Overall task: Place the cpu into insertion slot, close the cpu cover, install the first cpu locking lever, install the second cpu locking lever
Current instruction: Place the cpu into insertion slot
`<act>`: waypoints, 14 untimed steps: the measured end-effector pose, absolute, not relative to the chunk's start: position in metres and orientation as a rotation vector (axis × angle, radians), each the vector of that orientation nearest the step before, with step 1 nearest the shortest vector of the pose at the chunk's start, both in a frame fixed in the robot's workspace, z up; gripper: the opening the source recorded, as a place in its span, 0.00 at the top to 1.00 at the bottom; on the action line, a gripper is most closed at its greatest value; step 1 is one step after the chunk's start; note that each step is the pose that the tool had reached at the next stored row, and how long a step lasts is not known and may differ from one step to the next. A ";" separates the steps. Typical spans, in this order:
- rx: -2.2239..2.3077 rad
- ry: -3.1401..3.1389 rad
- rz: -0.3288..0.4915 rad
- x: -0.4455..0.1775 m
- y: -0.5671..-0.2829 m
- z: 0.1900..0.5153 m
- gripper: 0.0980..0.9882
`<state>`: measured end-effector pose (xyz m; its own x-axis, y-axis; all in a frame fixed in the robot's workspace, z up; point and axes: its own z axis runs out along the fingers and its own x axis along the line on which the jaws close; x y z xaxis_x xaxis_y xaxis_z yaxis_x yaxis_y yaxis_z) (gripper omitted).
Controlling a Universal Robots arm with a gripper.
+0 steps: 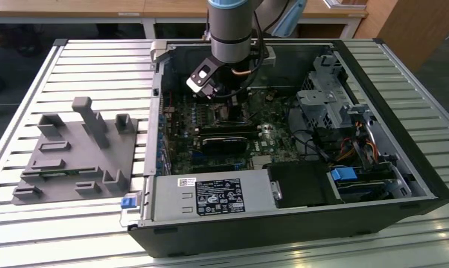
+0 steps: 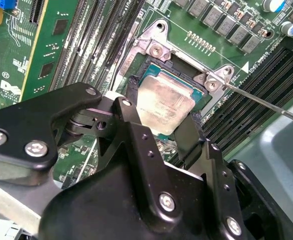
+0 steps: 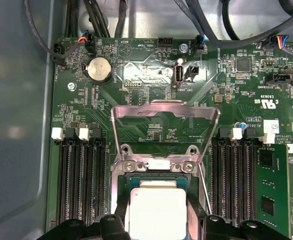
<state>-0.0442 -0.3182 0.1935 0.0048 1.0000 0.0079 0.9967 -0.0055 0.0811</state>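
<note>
Chip (image 2: 164, 100) being held at the socket (image 2: 154, 67)
Gripper (image 2: 161, 122) is reaching down into the open computer case (image 1: 402, 167), its jaws pinching narrowly on two opposite edges of the chip, which is sitting low inside the socket's metal rim on the green board (image 3: 226, 80). Cover (image 3: 164, 106) is standing tilted up off the socket at its hinge, and a thin wire lever (image 2: 266, 102) is sticking out free beside it
</note>
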 end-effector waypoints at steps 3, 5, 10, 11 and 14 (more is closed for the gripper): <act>2.189 2.178 0.097 -0.044 -0.318 0.193 0.51; 2.189 2.178 0.097 -0.044 -0.318 0.193 0.51; 2.189 2.178 0.098 -0.044 -0.318 0.193 0.42; 2.190 2.178 0.098 -0.044 -0.318 0.193 0.42; 2.191 2.179 0.101 -0.044 -0.318 0.193 0.42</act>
<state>-0.0441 -0.3178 0.1926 0.0050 0.9999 0.0108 0.9967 -0.0058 0.0813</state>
